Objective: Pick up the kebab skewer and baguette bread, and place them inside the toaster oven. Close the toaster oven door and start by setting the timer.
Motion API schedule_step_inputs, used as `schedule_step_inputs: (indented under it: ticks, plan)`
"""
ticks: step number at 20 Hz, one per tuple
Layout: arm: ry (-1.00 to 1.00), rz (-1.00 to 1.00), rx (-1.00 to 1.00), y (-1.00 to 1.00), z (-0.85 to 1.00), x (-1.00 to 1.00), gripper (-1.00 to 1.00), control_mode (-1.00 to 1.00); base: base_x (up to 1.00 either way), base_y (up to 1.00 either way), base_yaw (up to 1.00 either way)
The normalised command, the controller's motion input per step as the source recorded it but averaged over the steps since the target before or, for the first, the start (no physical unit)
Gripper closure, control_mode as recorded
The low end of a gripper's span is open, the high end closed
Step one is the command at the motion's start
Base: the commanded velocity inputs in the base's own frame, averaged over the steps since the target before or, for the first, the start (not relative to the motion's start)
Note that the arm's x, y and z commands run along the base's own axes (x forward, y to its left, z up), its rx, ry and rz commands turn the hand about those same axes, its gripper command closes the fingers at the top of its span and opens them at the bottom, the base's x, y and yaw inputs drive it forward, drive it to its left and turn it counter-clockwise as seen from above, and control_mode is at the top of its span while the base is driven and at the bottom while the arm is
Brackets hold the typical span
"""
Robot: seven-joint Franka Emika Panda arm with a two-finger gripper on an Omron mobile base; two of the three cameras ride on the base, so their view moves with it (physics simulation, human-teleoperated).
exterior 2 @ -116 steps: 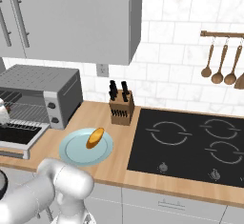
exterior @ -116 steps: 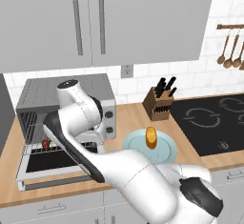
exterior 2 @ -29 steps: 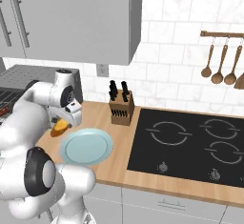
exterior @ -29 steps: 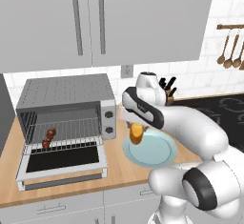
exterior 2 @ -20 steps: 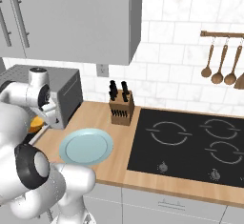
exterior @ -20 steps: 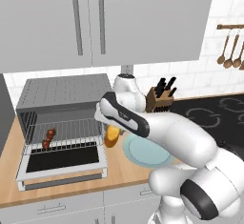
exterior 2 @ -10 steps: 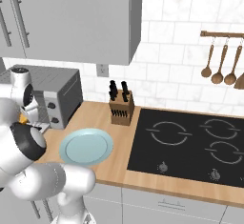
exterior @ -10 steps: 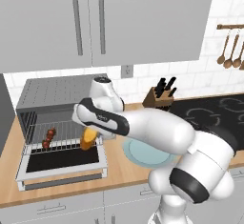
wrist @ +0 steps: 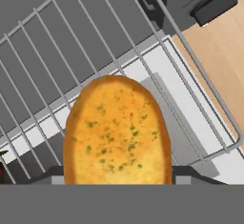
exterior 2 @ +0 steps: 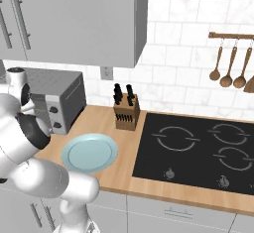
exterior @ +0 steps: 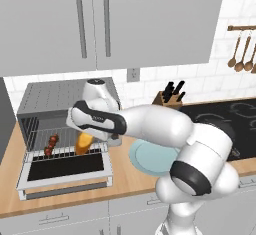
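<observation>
We reach our arm left across the worktop [exterior: 130,179], pincer [exterior: 86,140] pinching one baguette bread [exterior: 84,142] above the wire rack [exterior: 65,146] of the one toaster oven [exterior: 60,101]. One kebab skewer [exterior: 51,145] lies there; the toaster oven door [exterior: 65,171] hangs down; one plate [exterior: 147,156].

The wooden counter [exterior: 125,176] carried the toaster oven [exterior: 60,104] at the left, a light blue plate [exterior 2: 89,152] near the front, a knife block [exterior 2: 125,113] far behind, and the black cooktop [exterior 2: 198,147] at the right.
</observation>
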Motion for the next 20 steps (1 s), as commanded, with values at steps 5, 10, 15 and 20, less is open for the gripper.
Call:
schedule_step_inputs:
  ticks: [5, 10, 15, 20]
  plan:
    - [-0.01, 0.0, 0.0, 0.02, -0.1, 0.06, 1.0, -1.0, 0.0, 0.0, 0.0]
    - [-0.02, 0.0, 0.0, -0.04, -0.28, 0.09, 1.0, -1.0, 0.0, 0.0, 0.0]
    - [-0.07, 0.0, 0.0, 0.0, -0.24, 0.04, 1.0, -1.0, 0.0, 0.0, 0.0]
    - [-0.09, 0.0, 0.0, 0.0, -0.01, 0.08, 1.0, -1.0, 0.0, 0.0, 0.0]
